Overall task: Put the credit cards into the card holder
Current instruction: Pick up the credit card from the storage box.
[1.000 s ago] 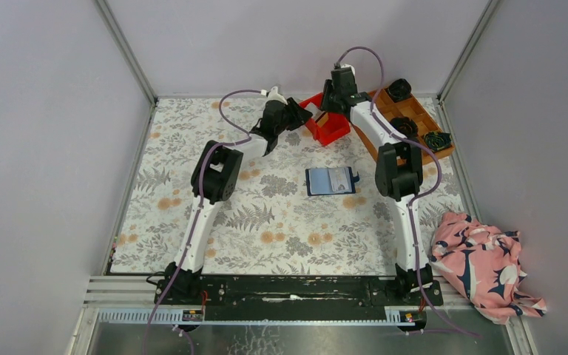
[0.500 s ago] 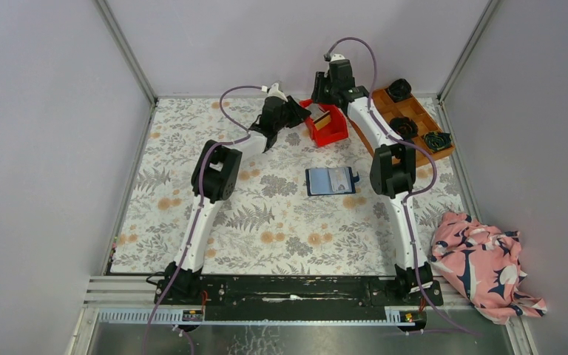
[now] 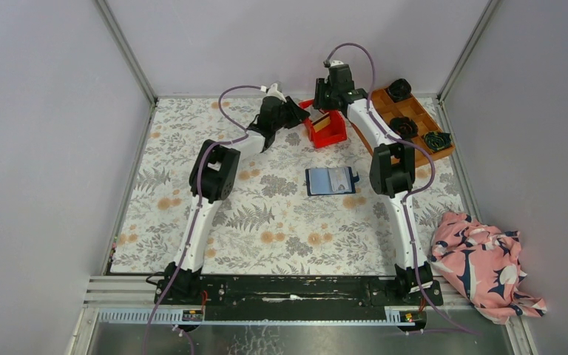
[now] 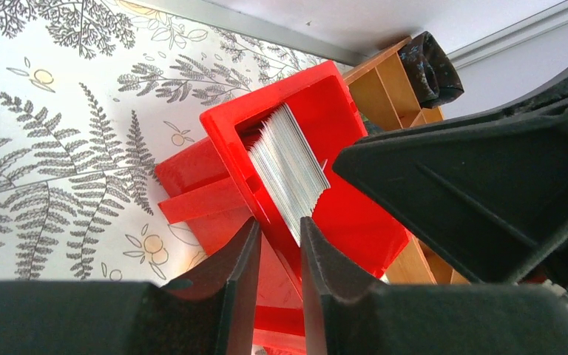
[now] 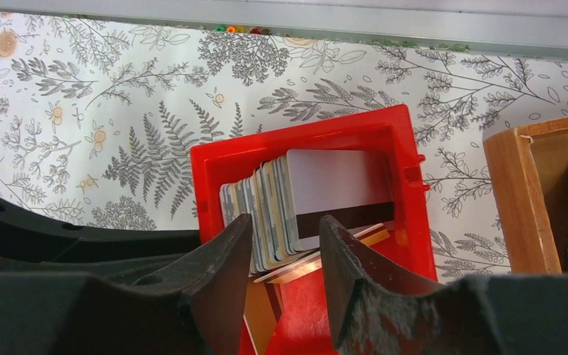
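The credit cards (image 5: 266, 207) stand as a leaning stack inside a red bin (image 5: 407, 214), a pale card with a dark stripe (image 5: 336, 185) at the front and an orange-tan card (image 5: 344, 255) lying under them. My right gripper (image 5: 285, 222) hangs open just above the stack's near end. My left gripper (image 4: 277, 225) is shut on the bin's left wall (image 4: 296, 259), beside the cards (image 4: 288, 166). The card holder (image 3: 331, 180), dark blue, lies open flat on the table, well nearer than both grippers (image 3: 301, 117) (image 3: 330, 102).
A wooden grid tray (image 3: 414, 118) with dark rolled bundles (image 3: 399, 89) stands right of the red bin (image 3: 327, 134). A pink patterned cloth (image 3: 484, 266) lies off the table's right front. Aluminium rails and grey walls close in the back and sides.
My left gripper has narrowed onto the bin's wall. The right gripper has shifted slightly left over the bin and opened a little, and the bin has turned a bit.
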Robot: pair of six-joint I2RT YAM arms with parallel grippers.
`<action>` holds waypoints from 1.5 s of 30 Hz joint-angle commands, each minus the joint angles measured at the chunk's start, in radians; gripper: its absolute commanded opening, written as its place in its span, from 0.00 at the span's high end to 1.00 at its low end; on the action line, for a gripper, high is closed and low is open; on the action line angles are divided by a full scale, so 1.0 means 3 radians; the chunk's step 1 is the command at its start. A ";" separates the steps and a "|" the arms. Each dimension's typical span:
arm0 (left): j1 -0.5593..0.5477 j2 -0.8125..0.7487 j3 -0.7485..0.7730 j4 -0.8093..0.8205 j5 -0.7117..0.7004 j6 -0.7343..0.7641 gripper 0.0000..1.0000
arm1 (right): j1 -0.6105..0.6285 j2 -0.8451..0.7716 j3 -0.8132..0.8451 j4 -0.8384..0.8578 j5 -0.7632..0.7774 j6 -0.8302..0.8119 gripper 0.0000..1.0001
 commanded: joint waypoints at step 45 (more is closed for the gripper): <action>-0.0136 -0.0466 -0.0530 0.0066 0.0081 -0.0213 0.55 | -0.0044 -0.0297 -0.0456 0.0053 -0.0651 0.0200 0.74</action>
